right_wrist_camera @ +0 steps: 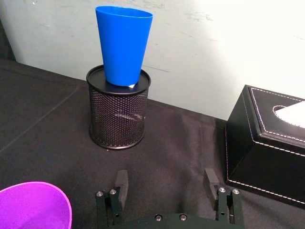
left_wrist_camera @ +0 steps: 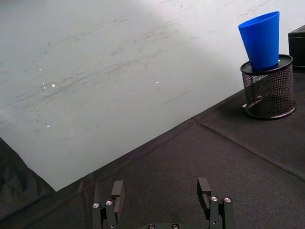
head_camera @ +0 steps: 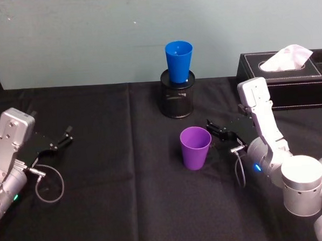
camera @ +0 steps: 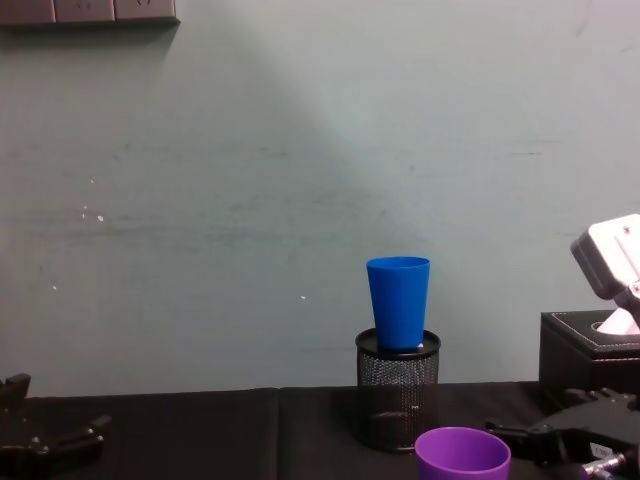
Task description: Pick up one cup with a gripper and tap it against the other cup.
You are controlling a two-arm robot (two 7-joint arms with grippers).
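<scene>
The purple cup (head_camera: 195, 147) stands upright and open-mouthed on the black surface (head_camera: 122, 198), near the middle and on the near side of the black mesh holder (head_camera: 178, 99). The blue cup (head_camera: 179, 61) sits on the top of that holder, raised well above the purple one, against the far wall. The right gripper (head_camera: 222, 134) hovers just to the right of the purple cup, its fingers spread wide and holding nothing, not yet around the cup. To grasp well, it should probably slide left until the fingers straddle the cup's wall below the rim, close gently so the tapered plastic does not slip or squash, then lift high enough to meet the blue cup's side rather than the holder. The left gripper (head_camera: 58, 142) rests far left, also wide open. A tissue box (head_camera: 288, 70) sits far right.
</scene>
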